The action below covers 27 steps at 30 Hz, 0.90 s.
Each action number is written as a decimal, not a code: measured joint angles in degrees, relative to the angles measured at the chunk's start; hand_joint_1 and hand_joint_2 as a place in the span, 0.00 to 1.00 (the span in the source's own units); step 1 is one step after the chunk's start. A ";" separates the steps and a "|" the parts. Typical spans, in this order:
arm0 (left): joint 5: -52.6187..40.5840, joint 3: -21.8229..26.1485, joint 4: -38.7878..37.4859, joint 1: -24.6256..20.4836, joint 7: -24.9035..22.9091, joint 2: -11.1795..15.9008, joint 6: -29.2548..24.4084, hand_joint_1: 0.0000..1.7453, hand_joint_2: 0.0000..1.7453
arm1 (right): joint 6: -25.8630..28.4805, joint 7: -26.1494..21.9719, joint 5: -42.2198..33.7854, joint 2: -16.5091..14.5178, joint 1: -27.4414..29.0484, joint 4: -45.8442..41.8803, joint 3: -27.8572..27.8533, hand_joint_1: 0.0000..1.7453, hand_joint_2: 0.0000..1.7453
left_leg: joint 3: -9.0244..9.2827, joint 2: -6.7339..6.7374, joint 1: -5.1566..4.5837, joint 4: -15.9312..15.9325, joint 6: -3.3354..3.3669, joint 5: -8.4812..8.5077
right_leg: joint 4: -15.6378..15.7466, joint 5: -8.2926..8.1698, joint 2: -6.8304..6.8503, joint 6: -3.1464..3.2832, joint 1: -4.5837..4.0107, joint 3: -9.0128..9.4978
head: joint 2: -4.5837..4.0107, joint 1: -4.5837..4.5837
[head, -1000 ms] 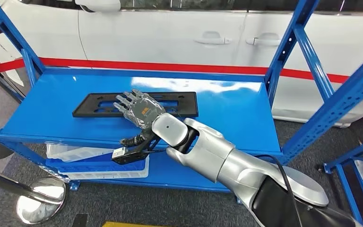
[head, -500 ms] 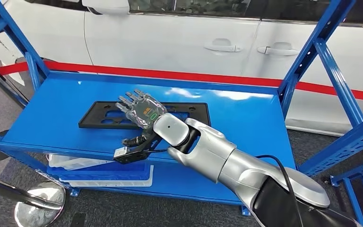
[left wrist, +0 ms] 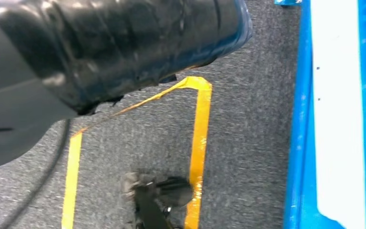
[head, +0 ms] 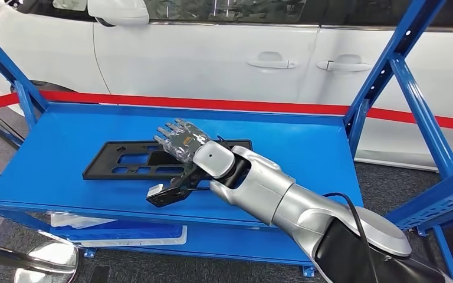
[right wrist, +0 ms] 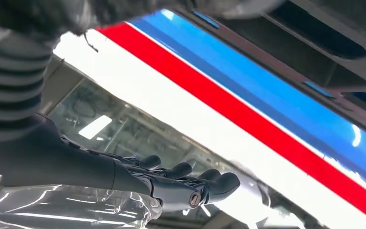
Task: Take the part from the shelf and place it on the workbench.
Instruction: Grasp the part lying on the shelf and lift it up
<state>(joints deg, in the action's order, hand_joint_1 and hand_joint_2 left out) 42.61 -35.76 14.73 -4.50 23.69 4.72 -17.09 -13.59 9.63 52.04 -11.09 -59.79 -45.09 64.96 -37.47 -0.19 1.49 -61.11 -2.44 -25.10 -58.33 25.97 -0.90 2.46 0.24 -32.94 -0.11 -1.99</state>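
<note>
The part is a flat black plate with several cutouts, lying on the blue shelf board. My right hand hovers over the plate's right half, wrapped in clear film, its fingers straight and spread and holding nothing. I cannot tell whether the palm touches the plate. In the right wrist view the dark fingers reach out straight, and the plate shows as a dark frame close by.
Blue uprights flank the shelf, and a white car stands right behind it. A white tray lies on the lower board. A chrome stanchion base stands at the front left. Yellow tape marks the grey carpet.
The whole picture has shifted, so the camera moved. My right hand stays spread over the plate's right half, holding nothing.
</note>
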 joint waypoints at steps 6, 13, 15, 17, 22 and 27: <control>0.20 -0.02 -0.09 -0.01 -0.14 -0.03 -0.26 0.00 0.00 | -0.94 0.04 -2.04 0.05 0.11 1.37 0.35 0.00 1.00 | 1.07 -0.07 -0.10 2.96 2.35 0.97 | -2.16 2.45 0.18 -1.83 -0.37 -0.56 | 0.00 0.35; 0.48 -0.02 -0.13 -0.19 -0.38 0.01 -0.51 0.00 0.00 | -4.69 0.05 -4.81 0.33 0.76 3.87 0.88 0.00 1.00 | 2.14 -0.18 -0.54 3.02 3.46 0.16 | -13.60 4.13 0.29 -1.78 -0.25 -8.01 | 0.00 0.63; 0.65 -0.02 -0.13 -0.22 -0.64 -0.03 -0.45 0.00 0.00 | -5.06 -0.07 -5.96 0.37 0.57 4.25 0.90 0.00 1.00 | 2.53 -0.28 -0.80 2.96 3.31 -0.15 | -6.03 0.11 0.29 -0.95 -0.56 -4.87 | 0.00 0.59; 0.72 -0.02 -0.13 -0.31 -0.85 -0.07 -0.40 0.00 0.00 | -5.57 -0.22 -6.98 0.35 0.24 4.46 0.90 0.00 1.00 | 2.57 -0.34 -1.06 2.82 3.06 -0.37 | -1.54 -1.07 0.30 -0.40 -0.85 -2.88 | 0.00 0.51; 0.73 -0.02 -0.13 -0.36 -0.93 -0.08 -0.39 0.00 0.00 | -5.98 -0.33 -7.36 0.33 0.08 4.53 0.90 0.00 1.00 | 2.49 -0.38 -1.16 2.73 2.95 -0.43 | -0.83 -0.84 0.32 -0.33 -0.89 -2.53 | 0.00 0.48; 0.78 -0.02 -0.13 -0.30 -1.09 -0.08 -0.40 0.00 0.00 | -7.47 -0.60 -9.32 0.31 -0.07 4.71 0.91 0.00 1.00 | 2.46 -0.27 -0.85 2.94 2.37 -0.46 | -0.73 -1.01 0.34 -0.20 -0.93 -2.35 | 0.00 0.52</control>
<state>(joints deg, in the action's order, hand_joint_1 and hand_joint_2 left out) 43.39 -35.78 14.60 -4.80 22.61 4.63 -17.49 -21.05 9.04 42.72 -10.78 -59.86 -40.39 65.87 -35.02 -0.45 0.64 -58.18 -0.07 -25.56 -59.06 24.96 -0.56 2.26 -0.69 -35.29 -0.11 -1.47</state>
